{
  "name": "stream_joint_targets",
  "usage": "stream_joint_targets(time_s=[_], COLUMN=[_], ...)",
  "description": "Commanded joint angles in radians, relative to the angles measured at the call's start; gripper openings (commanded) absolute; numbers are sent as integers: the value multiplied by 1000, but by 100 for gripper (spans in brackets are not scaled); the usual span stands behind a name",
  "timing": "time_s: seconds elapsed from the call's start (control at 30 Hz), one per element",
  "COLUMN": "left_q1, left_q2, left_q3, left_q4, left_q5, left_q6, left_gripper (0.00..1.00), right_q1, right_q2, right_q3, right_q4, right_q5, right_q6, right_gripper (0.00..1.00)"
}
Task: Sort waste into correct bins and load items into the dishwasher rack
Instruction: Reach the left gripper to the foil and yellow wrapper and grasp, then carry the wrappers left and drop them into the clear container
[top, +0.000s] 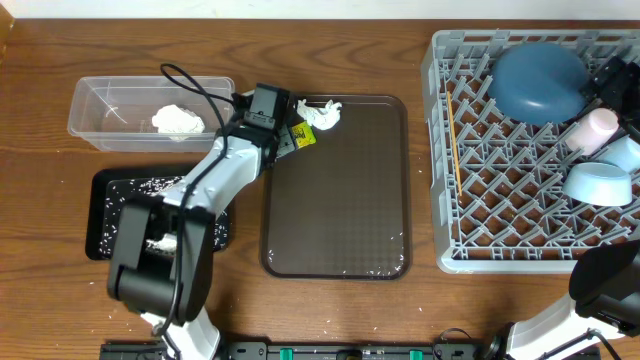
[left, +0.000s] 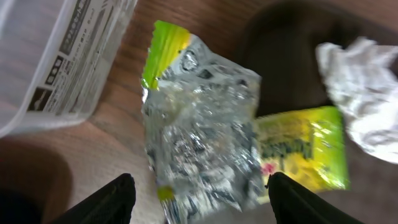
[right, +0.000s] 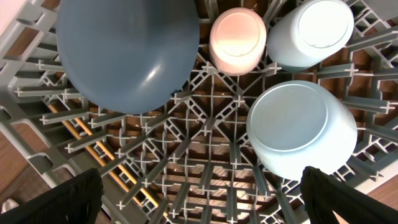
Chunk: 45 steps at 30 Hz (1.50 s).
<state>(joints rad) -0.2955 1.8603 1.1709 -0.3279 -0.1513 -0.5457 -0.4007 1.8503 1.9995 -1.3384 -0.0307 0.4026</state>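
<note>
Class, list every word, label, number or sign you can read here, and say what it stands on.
Label on tub: black print, too blurred to read.
Wrapper: dark lettering on its yellow part, too blurred to read.
Nothing else carries text.

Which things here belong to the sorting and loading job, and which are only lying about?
Job: wrapper, tissues, rice grains, clear tub, black tray, rack, blue dish, bowl, cups, chopsticks.
Lying about: brown serving tray.
</note>
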Motion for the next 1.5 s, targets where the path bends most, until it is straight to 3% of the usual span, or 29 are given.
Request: stream_joint_targets(time_s=[0.0,0.63,0.87,1.23,1.47], left_q1=[6,6,6,6,6], left_q2=[17,71,65,-48,-177], left_q3=[-2,-2,-2,-2,-2], left_q4=[16,17,19,0,-68], left_q5=[-59,28,27,28,28], left_q6=[14,6,6,10,10], left_gripper=[71,70,50,8,6], right_q1=[-5,-5,-5,-5,-5], right_q2=[1,1,1,1,1], right_q3=[-1,-1,-1,-1,-1], right_q4=[-1,-1,-1,-1,-1], right_q5=[-3,-3,-3,-3,-3], right_q6=[11,11,11,11,11], right_gripper=[99,99,99,99,99])
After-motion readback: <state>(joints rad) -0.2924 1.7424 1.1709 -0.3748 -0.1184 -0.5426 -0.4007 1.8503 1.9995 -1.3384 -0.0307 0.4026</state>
